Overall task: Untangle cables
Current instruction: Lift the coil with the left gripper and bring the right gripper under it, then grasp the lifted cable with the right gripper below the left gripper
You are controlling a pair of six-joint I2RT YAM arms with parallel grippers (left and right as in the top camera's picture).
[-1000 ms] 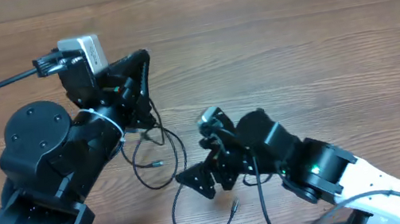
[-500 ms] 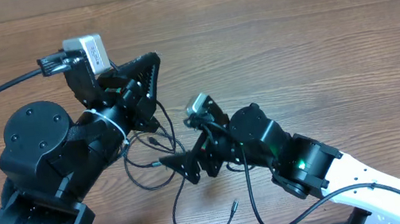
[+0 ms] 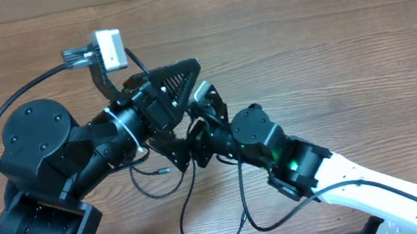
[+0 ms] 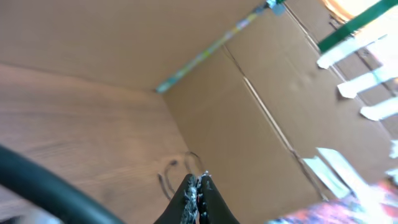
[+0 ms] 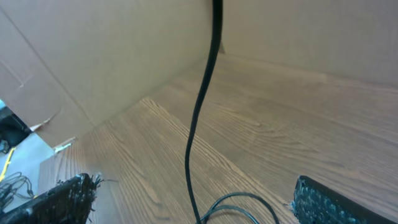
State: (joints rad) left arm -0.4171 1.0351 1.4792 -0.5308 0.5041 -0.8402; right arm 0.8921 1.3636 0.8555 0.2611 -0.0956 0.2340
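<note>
Two arms meet over a brown wood-grain worktop (image 3: 330, 39). Left claw (image 4: 198, 186) is pressed together; any cord pinched is unseen. Right claw (image 5: 196, 202) is spread wide, one thin black cord (image 5: 202, 112) rising between its fingers. Thin black cables (image 3: 181, 222) lie looped beneath both claws.

Right claw (image 5: 196, 202) is spread wide, a finger in each bottom corner. A black cord (image 5: 202, 106) drops between them, looping low over the wooden worktop (image 5: 298, 137) - cardboard wall (image 5: 93, 56) behind.
</note>
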